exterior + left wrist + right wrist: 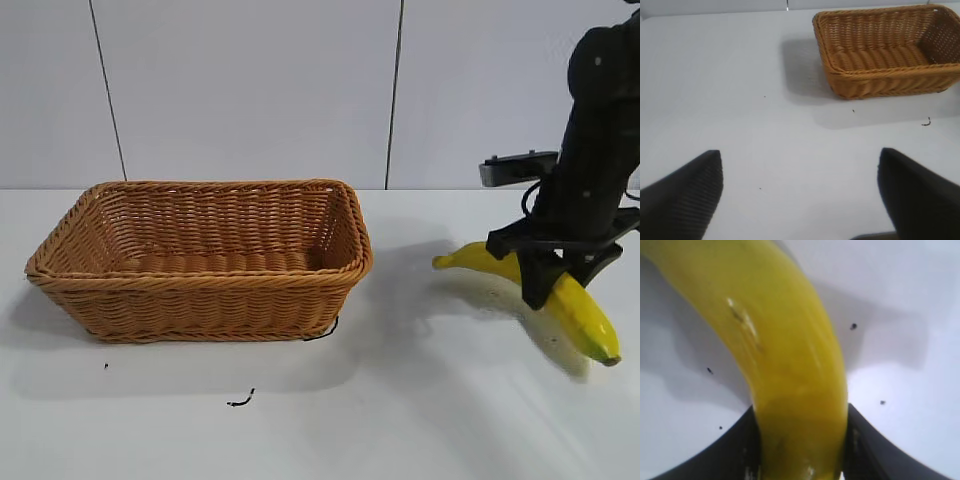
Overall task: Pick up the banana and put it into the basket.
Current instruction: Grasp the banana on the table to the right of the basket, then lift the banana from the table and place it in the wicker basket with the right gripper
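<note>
The yellow banana [590, 320] is at the right of the white table, well to the right of the wicker basket [200, 305]. My right gripper [548, 282] comes down from above and is shut on the banana's middle; both ends stick out past the fingers. In the right wrist view the banana [780, 340] fills the space between the black fingers of the right gripper [800, 409] and casts a shadow on the table. My left gripper [799, 151] is open and empty over bare table, with the basket [890, 82] farther off. The basket is empty.
A small black scrap [240, 400] lies on the table in front of the basket, also in the left wrist view [926, 122]. A white panelled wall [250, 90] stands behind the table. Open table lies between the basket and the banana.
</note>
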Motion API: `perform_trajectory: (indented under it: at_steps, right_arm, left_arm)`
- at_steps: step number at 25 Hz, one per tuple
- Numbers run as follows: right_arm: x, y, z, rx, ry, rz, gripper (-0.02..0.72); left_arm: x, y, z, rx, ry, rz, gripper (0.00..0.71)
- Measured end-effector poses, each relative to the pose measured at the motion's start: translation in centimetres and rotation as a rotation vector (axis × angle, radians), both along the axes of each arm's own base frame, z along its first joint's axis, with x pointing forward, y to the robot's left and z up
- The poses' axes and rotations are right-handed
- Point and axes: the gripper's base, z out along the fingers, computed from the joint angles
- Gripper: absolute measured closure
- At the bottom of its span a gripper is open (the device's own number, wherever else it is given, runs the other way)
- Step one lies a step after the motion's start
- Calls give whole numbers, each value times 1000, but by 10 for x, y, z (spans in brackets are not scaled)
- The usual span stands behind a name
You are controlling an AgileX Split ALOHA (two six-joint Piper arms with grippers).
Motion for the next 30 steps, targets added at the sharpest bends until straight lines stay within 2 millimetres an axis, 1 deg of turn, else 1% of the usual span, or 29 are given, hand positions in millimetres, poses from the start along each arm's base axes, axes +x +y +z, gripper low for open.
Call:
perform_trajectory:
  at_steps: [4, 7, 10, 12, 15, 19, 22, 26, 30]
  right_arm:
    - [8, 1, 39, 3, -44, -3, 416]
    - [14, 6, 60, 7, -87, 2, 416]
    - [17, 22, 78, 15, -138, 37, 416]
    - [17, 36, 88, 21, -164, 68, 416]
    - [15, 63, 99, 32, -199, 129, 416]
    - [15, 102, 101, 38, -226, 226, 416]
    - [16, 138, 98, 46, -244, 314, 416]
    - [22, 190, 83, 53, -264, 432, 416]
    - [24, 232, 61, 67, -305, 525, 416]
  left_arm:
    - [0, 0, 0, 0, 0, 0, 75]
    - [0, 0, 0, 0, 0, 0, 75]
    - [0, 0, 0, 0, 0, 0, 75]
    - [0, 0, 0, 0, 0, 0, 75]
    - [0, 0, 0, 0, 0, 0, 75]
    - [0, 0, 0, 0, 0, 0, 75]
    - [0, 0, 0, 0, 0, 0, 75]
    - [0, 0, 0, 0, 0, 0, 75]
    - [0, 0, 0, 0, 0, 0, 75]
